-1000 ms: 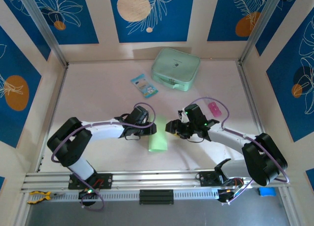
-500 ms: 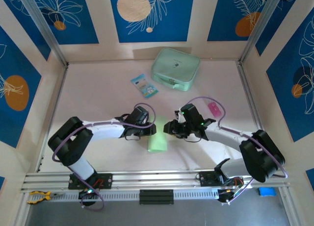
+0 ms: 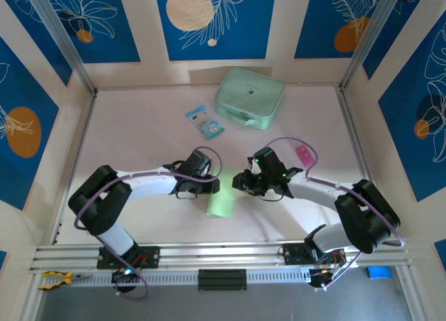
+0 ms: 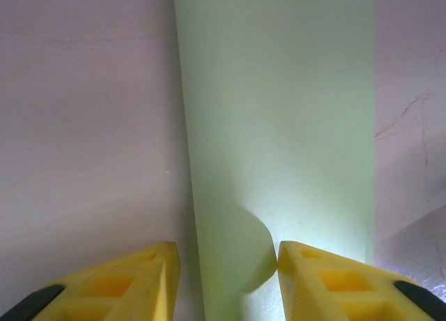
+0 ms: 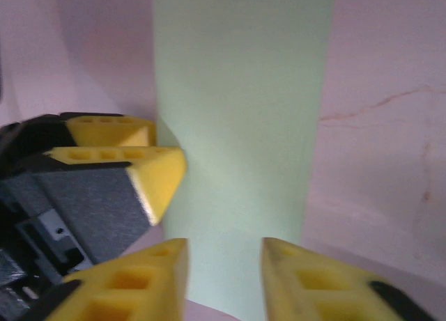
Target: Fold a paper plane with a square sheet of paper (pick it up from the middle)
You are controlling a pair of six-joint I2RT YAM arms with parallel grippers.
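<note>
Item: square sheet of paper (image 3: 221,205), pale green, now folded to a narrow strip with no point shaped at either end.
Location: flat on the table (image 3: 139,140), near the middle and towards the front rail, between the two arms.
Long axis: runs far to near in the top view, leaning slightly; each wrist view shows it running straight ahead from the fingers.
Left gripper (image 3: 213,186): about midway along the strip, on its left side. The jaws are partly open. One finger (image 4: 118,283) stands on bare table and the other over the paper.
Left contact: the paper bulges in a small curl against the finger that stands over it. No grip on it can be seen.
Right gripper (image 3: 239,182): also about midway along the strip, coming from the right. The jaws are narrowly apart and the fingers (image 5: 320,279) are over the strip. Whether they touch the paper cannot be told.
Gripper relation: tips near each other, facing across the strip's width.
Nearer arm: neither clearly, as both sit about midway along the strip and the near end lies free.
Judgement: the coming move probably turns on lifting or creasing this middle part, and a pull across the width could skew the strip.
Bystanders: mint-green zip case (image 3: 249,98) and blue-and-white packet (image 3: 205,121), both well apart at the back.
</note>
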